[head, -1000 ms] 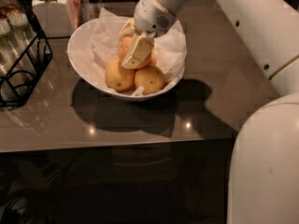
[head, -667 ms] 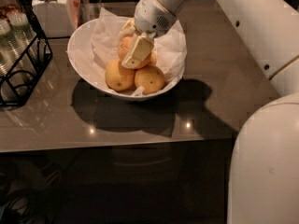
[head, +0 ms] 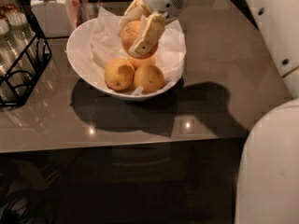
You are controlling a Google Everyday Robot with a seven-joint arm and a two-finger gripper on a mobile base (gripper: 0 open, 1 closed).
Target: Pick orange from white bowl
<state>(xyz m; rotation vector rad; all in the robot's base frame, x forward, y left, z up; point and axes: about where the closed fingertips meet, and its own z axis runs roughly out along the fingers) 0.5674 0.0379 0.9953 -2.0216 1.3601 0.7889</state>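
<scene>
The large, dimpled, reddish-orange orange (head: 131, 31) is clasped by the pale two-finger gripper (head: 133, 40), directly over smaller yellow fruits (head: 119, 73) in the wide, glossy white bowl (head: 77, 48).

One gripper (head: 130, 41) at upper centre clasps one orange (head: 131, 31). One white bowl (head: 78, 55) holds three smaller yellow fruits (head: 119, 73). Upper left: one white lidded jar (head: 49, 10), one black wire rack (head: 45, 55).
</scene>
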